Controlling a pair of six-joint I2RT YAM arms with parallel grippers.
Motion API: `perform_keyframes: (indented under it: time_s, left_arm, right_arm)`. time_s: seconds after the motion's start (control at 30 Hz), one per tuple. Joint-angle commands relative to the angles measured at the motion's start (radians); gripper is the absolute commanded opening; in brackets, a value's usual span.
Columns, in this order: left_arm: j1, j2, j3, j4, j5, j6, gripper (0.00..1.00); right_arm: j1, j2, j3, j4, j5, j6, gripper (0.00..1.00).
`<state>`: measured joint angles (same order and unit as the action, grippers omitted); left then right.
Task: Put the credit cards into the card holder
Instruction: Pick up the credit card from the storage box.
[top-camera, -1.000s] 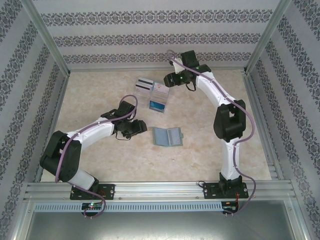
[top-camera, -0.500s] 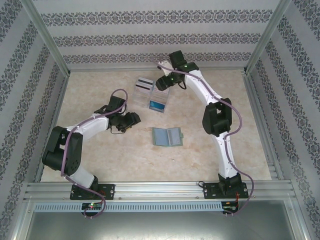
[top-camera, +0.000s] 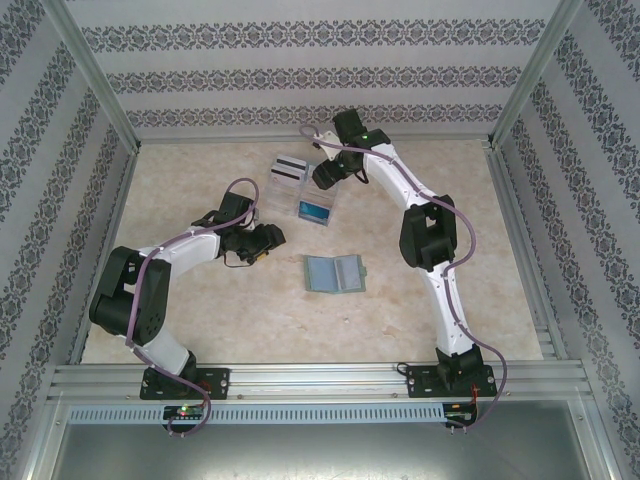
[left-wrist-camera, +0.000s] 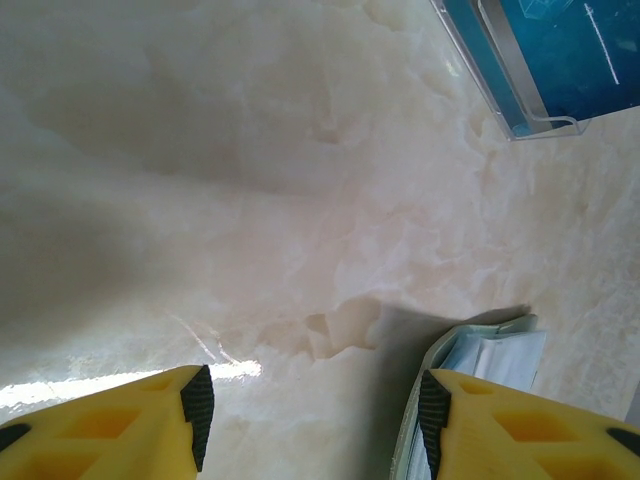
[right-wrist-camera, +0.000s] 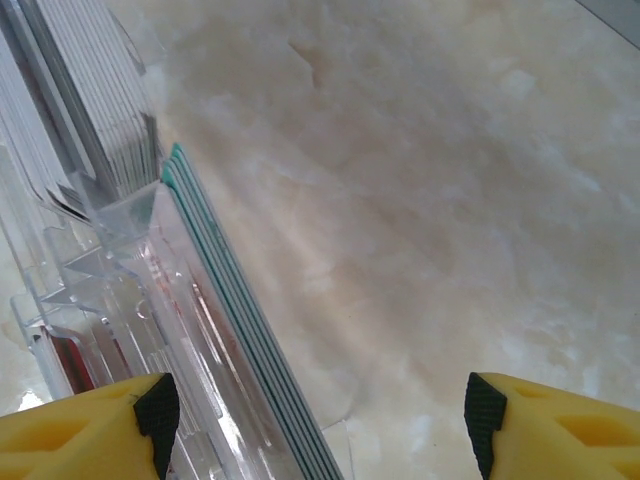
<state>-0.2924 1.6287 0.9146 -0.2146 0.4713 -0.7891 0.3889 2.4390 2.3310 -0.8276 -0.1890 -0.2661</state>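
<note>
My left claw (left-wrist-camera: 315, 418) is spread, its 2 pads (left-wrist-camera: 197, 400) apart over bare table (left-wrist-camera: 250, 200), with nothing between them and nothing pinched. The holder (top-camera: 334, 273) lies open and flat near the middle of the table, to the right of this claw. On my left wrist camera its pale edge peeks out just beside the right-hand finger, and I cannot tell whether they touch. My right claw (right-wrist-camera: 318, 420) is spread wide and empty, low at the stand (right-wrist-camera: 120, 260) on the far side of the table. The teal cards (right-wrist-camera: 235, 335) stand on edge in it, and their edges run down into the gap between my 2 fingers. My left finger (right-wrist-camera: 150, 410) sits just beside the clear wall, but I cannot tell whether it touches. A striped card (top-camera: 288, 168) sits at the stand's far-left side, and a blue card (top-camera: 314, 209) at its near end.
</note>
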Motion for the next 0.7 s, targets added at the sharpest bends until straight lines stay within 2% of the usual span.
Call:
perform_keyframes:
  time_s: [0.0,0.67]
  left_arm:
    - [0.002,-0.001,0.005,0.026,0.016,0.000,0.58]
    - [0.001,0.000,0.011,0.026,0.018,0.002,0.59]
  right_arm:
    - [-0.002,0.013,0.048,-0.015,0.026,-0.011,0.76]
    - [-0.028,-0.029,0.067,0.001,0.077,0.013,0.69]
